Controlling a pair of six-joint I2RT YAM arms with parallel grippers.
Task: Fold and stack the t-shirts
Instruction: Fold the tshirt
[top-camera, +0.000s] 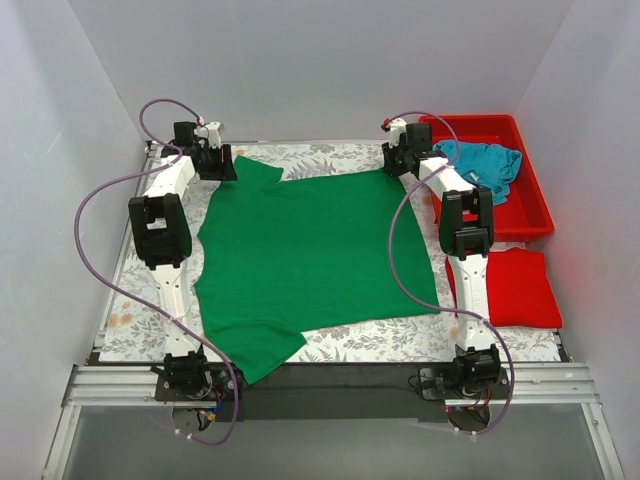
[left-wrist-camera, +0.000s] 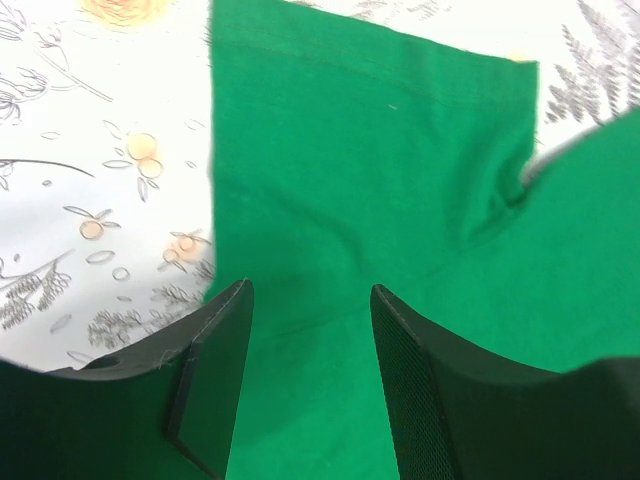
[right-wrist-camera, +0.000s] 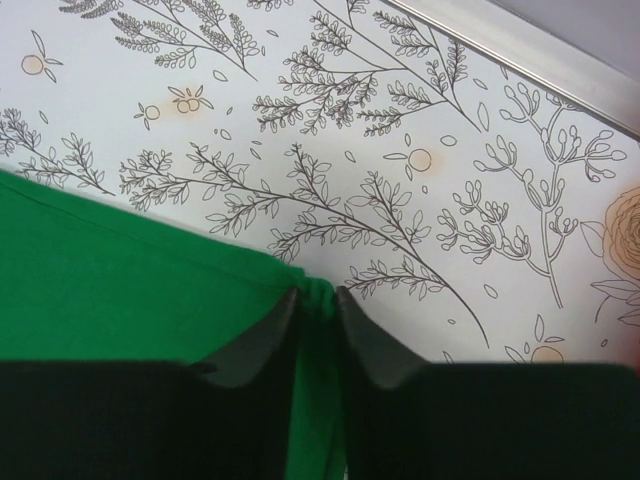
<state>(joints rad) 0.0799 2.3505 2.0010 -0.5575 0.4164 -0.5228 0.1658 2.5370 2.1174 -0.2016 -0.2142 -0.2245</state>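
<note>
The bright green t-shirt (top-camera: 310, 250) lies spread flat on the floral table cover, one sleeve at the far left and one at the near left. My left gripper (top-camera: 222, 165) is open over the far-left sleeve; in the left wrist view the green fabric (left-wrist-camera: 380, 180) fills the gap between its parted fingers (left-wrist-camera: 310, 290). My right gripper (top-camera: 395, 165) is at the shirt's far-right corner. In the right wrist view it (right-wrist-camera: 315, 292) is shut on a bunched pinch of the green hem (right-wrist-camera: 120, 280). The teal blue t-shirt (top-camera: 487, 165) lies crumpled in the red tub.
The red plastic tub (top-camera: 525, 215) stands at the far right of the table. A folded red cloth (top-camera: 515, 288) lies in front of it at the right edge. The floral cover (top-camera: 140, 310) shows around the shirt. White walls close in on three sides.
</note>
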